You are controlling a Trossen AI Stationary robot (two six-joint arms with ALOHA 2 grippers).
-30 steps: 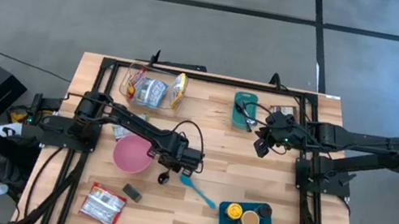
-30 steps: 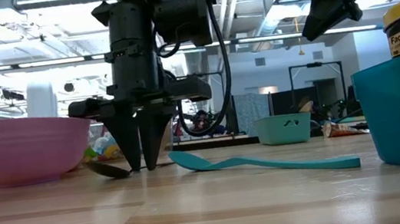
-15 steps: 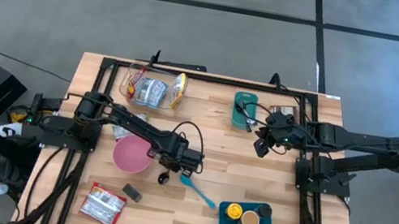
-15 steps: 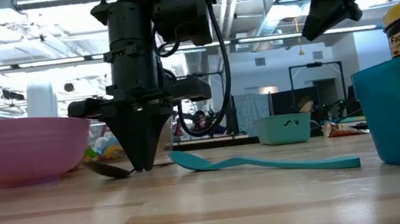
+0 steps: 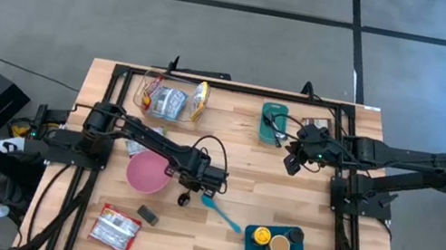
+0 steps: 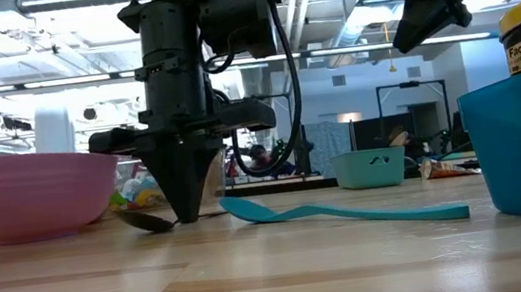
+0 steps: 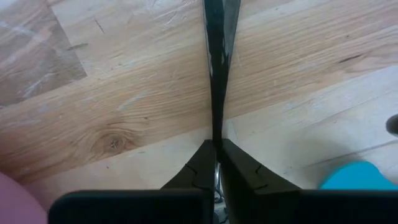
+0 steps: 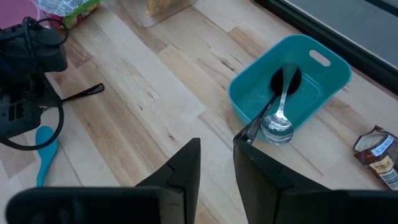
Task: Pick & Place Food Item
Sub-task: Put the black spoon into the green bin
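Bright, even overhead light; soft shadows; low view's foreground blurred.

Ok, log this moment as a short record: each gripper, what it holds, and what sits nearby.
left gripper: down at the table, shut on black spoon handle
right gripper: raised above the table, holding nothing, jaws a little apart
nearby: pink bowl, blue spatula
small teal bin: holds a metal spoon
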